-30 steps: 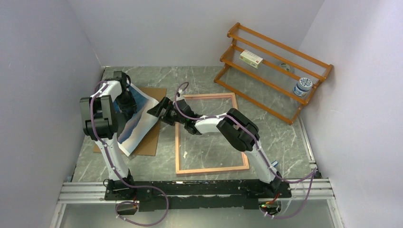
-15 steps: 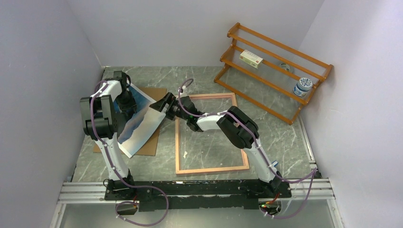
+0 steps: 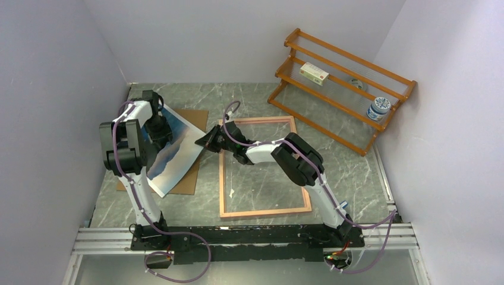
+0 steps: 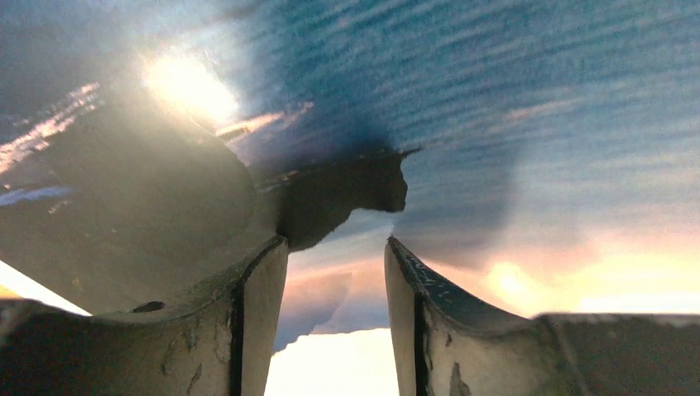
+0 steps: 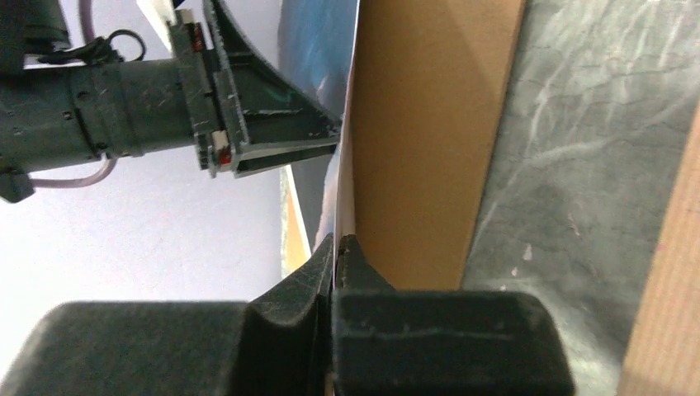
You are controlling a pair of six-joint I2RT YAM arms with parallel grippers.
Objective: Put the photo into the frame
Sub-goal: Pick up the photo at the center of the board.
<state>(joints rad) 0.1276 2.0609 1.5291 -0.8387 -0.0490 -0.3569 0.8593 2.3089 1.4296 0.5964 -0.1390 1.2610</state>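
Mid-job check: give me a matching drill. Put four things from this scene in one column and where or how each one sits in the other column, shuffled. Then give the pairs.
Things
1. photo
2. frame
3. backing board
4. rack

States
a. orange, at the far right
b. pinched at its edge by the right gripper
c. lying flat, nothing inside it
d. brown, partly under the photo

Pairs: 1-b, 2-c, 3-d, 4-a
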